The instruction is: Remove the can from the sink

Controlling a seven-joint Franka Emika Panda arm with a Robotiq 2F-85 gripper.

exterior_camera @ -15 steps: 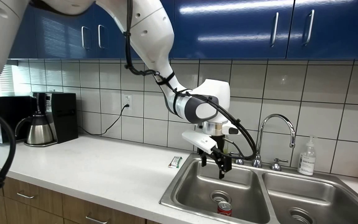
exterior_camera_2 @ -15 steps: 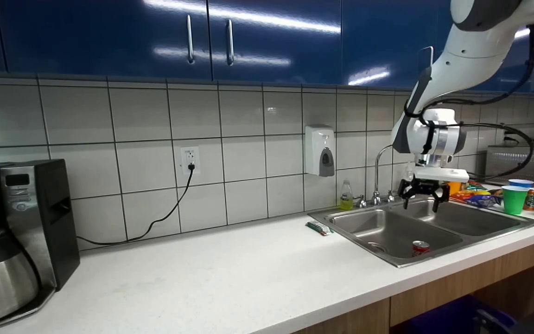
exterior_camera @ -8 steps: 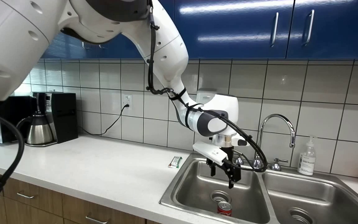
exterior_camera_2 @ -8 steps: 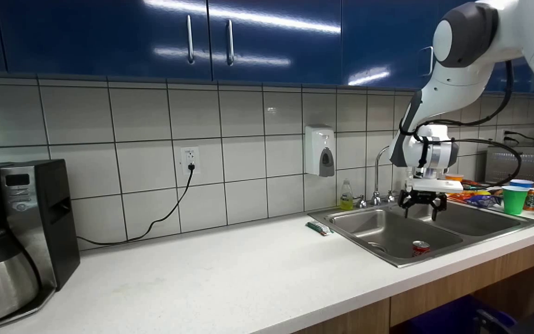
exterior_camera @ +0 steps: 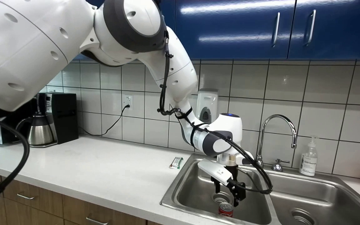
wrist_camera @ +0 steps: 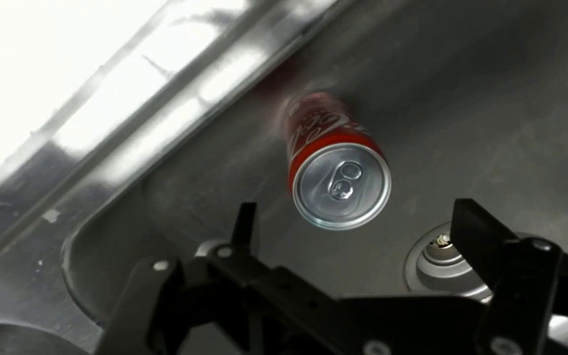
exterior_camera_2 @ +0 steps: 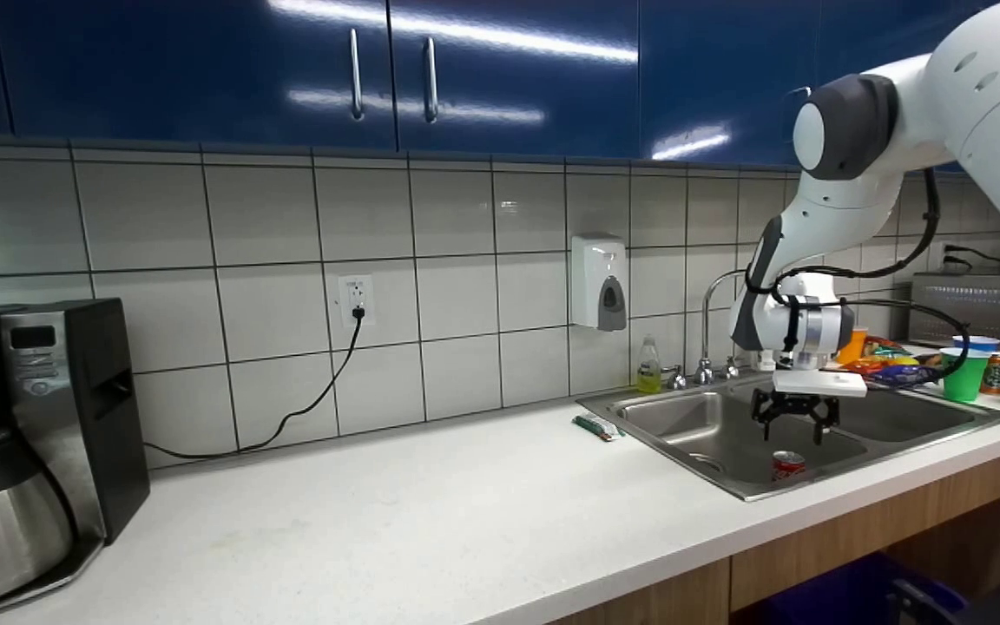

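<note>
The red can (exterior_camera: pixel 226 210) with a silvery top stands upright in a basin of the steel sink (exterior_camera: pixel 272 207), beside the drain. It also shows in an exterior view (exterior_camera_2: pixel 787 465) and in the wrist view (wrist_camera: pixel 341 186), where nothing covers it. My gripper (exterior_camera: pixel 227 198) is open and empty, fingers pointing down, above the can and apart from it. In an exterior view the open gripper (exterior_camera_2: pixel 792 437) hangs just above the can. In the wrist view the can's top lies ahead of the gap between the fingertips (wrist_camera: pixel 356 204), nearer the left finger.
The chrome faucet (exterior_camera: pixel 261 134) rises behind the sink, with a clear soap bottle (exterior_camera: pixel 309 159) to its right. A small wrapper (exterior_camera: pixel 176 162) lies on the white counter (exterior_camera: pixel 120 168) beside the sink. A green cup (exterior_camera_2: pixel 963 375) and several snacks stand beyond the sink.
My gripper has moved down into the basin area and closer to the can, staying open. It also shifted slightly right in an exterior view. The can has not moved.
</note>
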